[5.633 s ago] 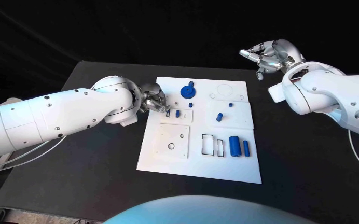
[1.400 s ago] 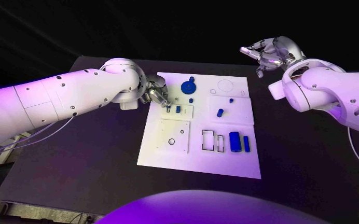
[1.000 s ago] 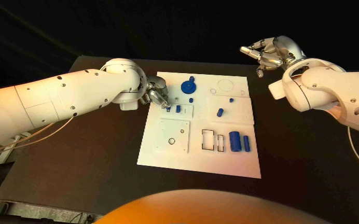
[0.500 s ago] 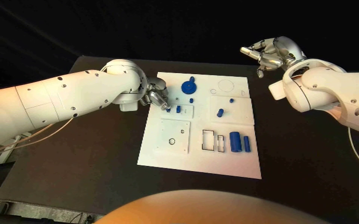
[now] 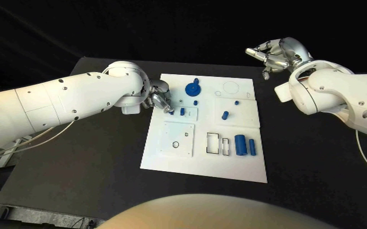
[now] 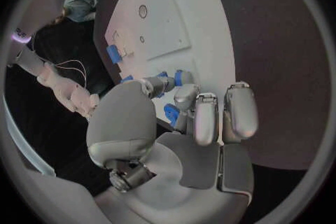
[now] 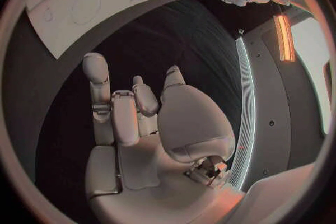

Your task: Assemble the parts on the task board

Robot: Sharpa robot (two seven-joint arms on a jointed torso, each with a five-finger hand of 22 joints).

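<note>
The white task board [image 5: 177, 160] lies mid-table. On it are a round blue part [image 5: 193, 88], small blue parts [image 5: 182, 111] [image 5: 224, 115], a blue cylinder [image 5: 240, 145] and a blue bar [image 5: 252, 145]. My left hand [image 5: 159, 100] hovers at the board's upper left edge. Its fingers are curled in, with the tips together right beside a small part [image 5: 171, 111] standing in a slot. In the left wrist view the fingertips [image 6: 159, 85] sit against a blue part [image 6: 181, 77]; whether they grip it is unclear. My right hand [image 5: 275, 56] hangs raised off the far right corner, fingers loosely bent, holding nothing [image 7: 133, 117].
Two empty rectangular slots [image 5: 213, 143] lie left of the cylinder. A square plate with a small hole [image 5: 176, 144] fills the board's lower left. Bare black table [image 5: 92, 149] runs along both sides of the board.
My left hand's fingertips are still right at the slot near the board's left edge. The right hand has stayed where it was.
</note>
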